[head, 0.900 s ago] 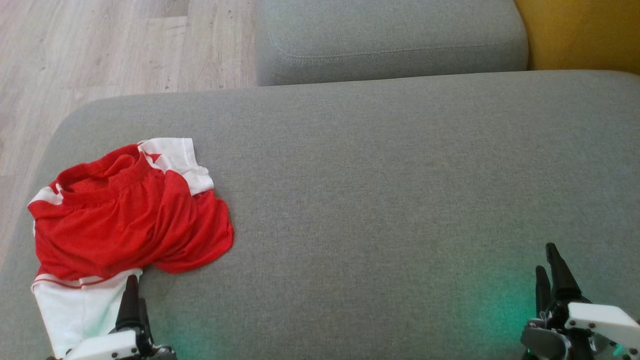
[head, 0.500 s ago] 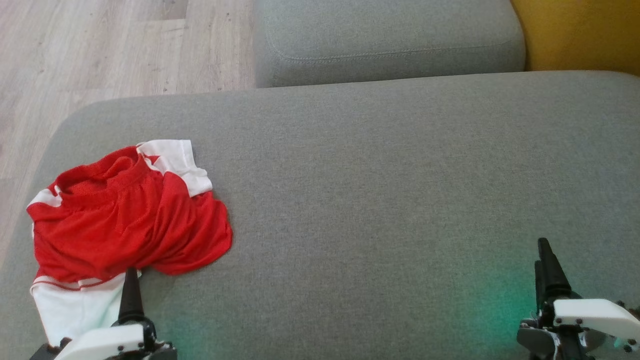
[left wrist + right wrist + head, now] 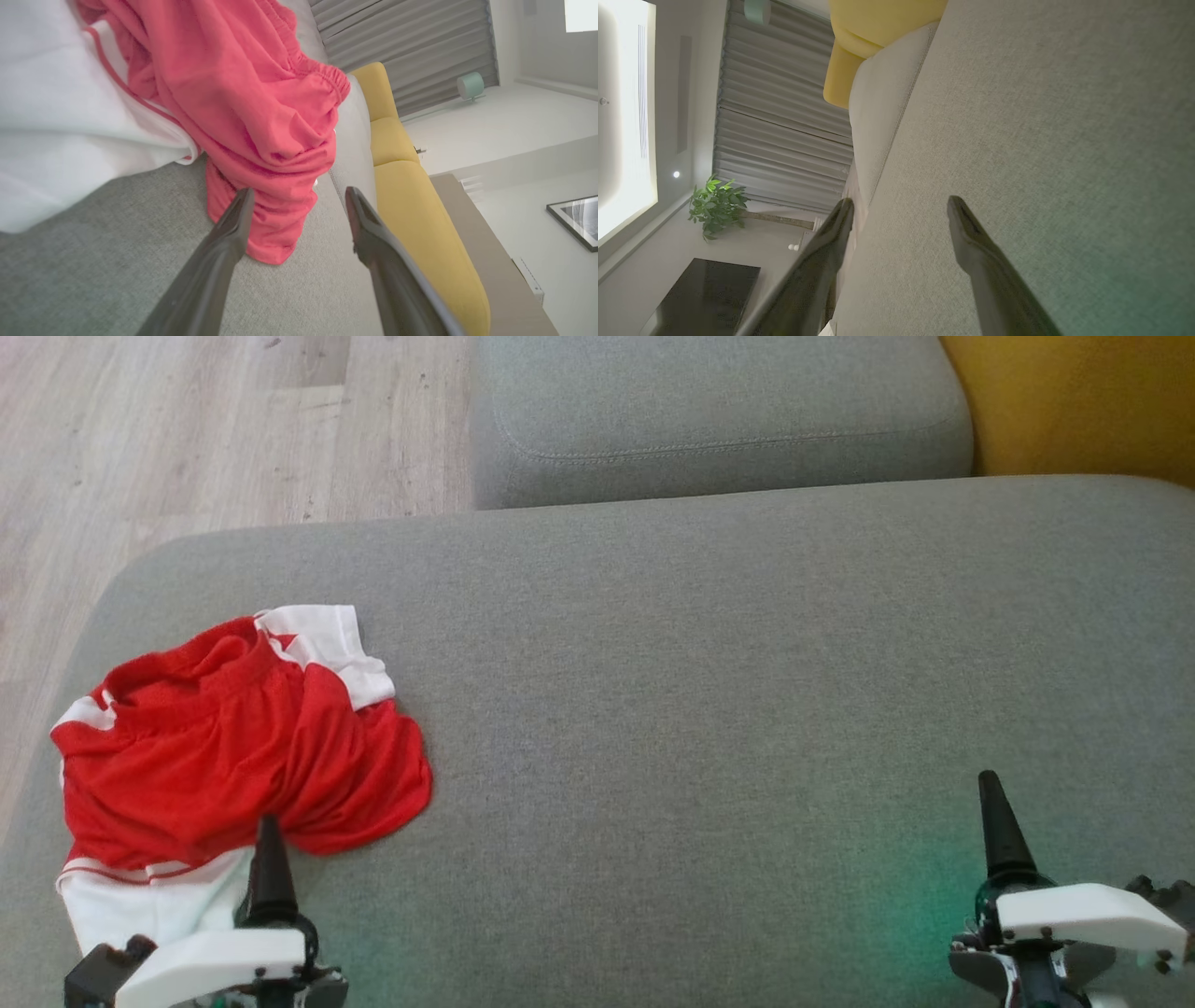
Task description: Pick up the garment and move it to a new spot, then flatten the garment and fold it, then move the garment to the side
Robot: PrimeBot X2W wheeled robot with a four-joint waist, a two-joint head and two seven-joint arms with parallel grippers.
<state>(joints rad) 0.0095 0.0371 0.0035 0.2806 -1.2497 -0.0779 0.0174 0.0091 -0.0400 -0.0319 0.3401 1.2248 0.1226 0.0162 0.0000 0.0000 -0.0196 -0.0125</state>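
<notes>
The crumpled red-and-white shorts [image 3: 233, 756] lie at the 9 o'clock side of the grey sofa seat [image 3: 700, 709]. Their long axis runs from 7 to 1 o'clock, with the elastic waistband toward 12 and a white leg toward 7. The left gripper [image 3: 299, 192] is spread and empty just beside the red hem. The right gripper [image 3: 901, 200], also spread and empty, hovers at 4 o'clock, well apart.

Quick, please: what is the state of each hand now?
Left hand: open, holding nothing, near the garment.
Right hand: open, holding nothing.
</notes>
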